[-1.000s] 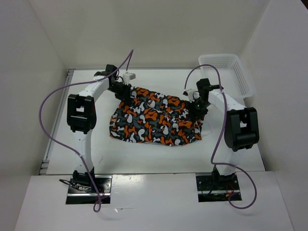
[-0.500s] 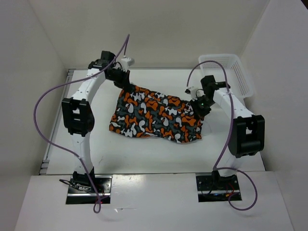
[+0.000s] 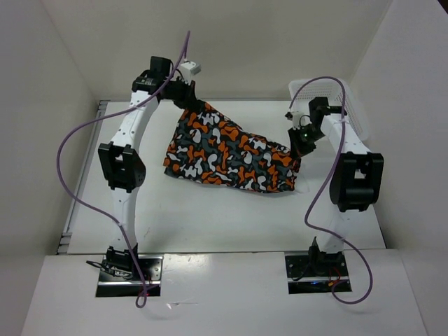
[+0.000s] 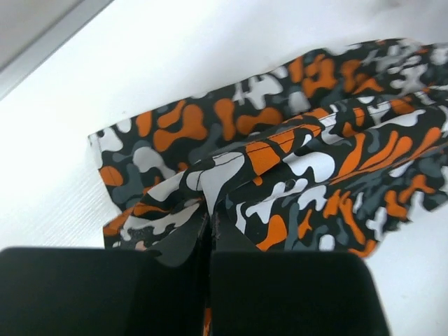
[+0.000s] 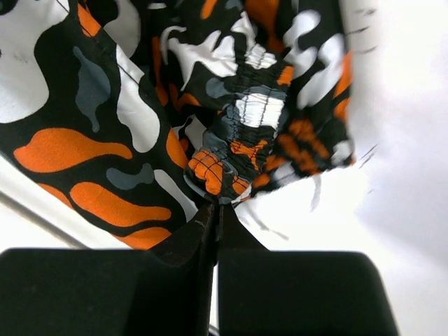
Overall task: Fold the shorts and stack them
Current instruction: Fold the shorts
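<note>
Shorts hang stretched between the two grippers over the middle of the white table. Their nearer, lower edge sags down to the tabletop and the far edge is held up off it. The right gripper pinches the right-hand corner, low over the table. In the right wrist view its jaws are pressed together on a gathered, elastic-looking strip of waistband, with the rest of the cloth falling away beyond the fingertips. The left gripper pinches the far left corner higher up, so the top edge slopes down from left to right. The left wrist view shows its jaws closed on a fold of fabric. The print is a dense blotch pattern of orange, white, black and grey-teal, creased into long folds that run between the two grips. Past the right arm, a white lattice basket sits in the far right corner.
</note>
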### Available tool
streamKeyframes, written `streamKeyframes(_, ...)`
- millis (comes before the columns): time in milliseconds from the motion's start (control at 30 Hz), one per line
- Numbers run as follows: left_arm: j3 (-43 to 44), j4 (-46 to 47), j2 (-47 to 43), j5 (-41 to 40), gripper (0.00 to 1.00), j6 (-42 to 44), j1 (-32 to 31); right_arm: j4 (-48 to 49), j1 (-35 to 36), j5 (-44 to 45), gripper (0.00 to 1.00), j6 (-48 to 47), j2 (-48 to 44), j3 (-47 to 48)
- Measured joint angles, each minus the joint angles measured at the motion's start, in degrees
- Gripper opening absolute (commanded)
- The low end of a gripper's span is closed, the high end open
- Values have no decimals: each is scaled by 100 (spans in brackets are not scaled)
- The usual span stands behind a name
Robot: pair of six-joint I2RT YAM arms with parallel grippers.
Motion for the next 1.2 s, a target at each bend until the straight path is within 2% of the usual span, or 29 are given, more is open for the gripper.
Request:
streamKeyframes(200,507,87,844,-404,3,-52,-2,136,-2,264,0,319,616,623)
streamKeyframes(233,573,85,949,-481,6,-55,-9,177,-2,328,15,385,632,656)
streamKeyframes(267,625,90,1029,-527,9,-55,-15,219,-2,413,24,498,632,682)
streamKeyframes(300,710,94,1121,-601,14,-52,-26,273,0,557,38,605,632,695)
streamKeyframes(333,793,136,1213,-702,35,-48,-33,326,-2,713,57,719,632,715)
streamKeyframes(467,940,280,1491,-990,76,-61,-11,507,-26,1515,69,1095,632,776)
streamKeyframes(500,953,310,1556,-1056,78,-52,-7,557,-33,1665,70,1163,632,824)
streamKeyframes(567,988,326,1698,-1215,83,-111,0,660,-39,1974,70,1427,612,994)
streamKeyframes(633,997,313,1770,-1410,86,-144,7,920,-39,2194,61,1659,481,1102)
streamKeyframes(667,1005,295,1777,-1504,86,-149,11,1088,-11,2275,46,1762,352,1106)
streamKeyframes(733,1108,280,1777,-1714,86,-153,13,1456,70,2459,28,1856,-61,1043)
streamKeyframes(800,1204,310,1709,-1825,86,-146,11,1797,367,2625,20,1770,-612,807)
streamKeyframes(867,1198,267,1504,-1725,82,-66,7,2033,1043,2662,11,1554,-1202,452)
streamKeyframes(1000,400,201,575,-1340,77,284,-118,2026,2387,2216,2,1246,-1539,107)
streamKeyframes(1100,-656,234,-175,-1036,77,568,-428,1950,2455,2006,1,1189,-1115,-168)
streamKeyframes(1200,-1281,295,-273,-883,77,686,-752,1906,2328,2162,1,1185,-409,-481)
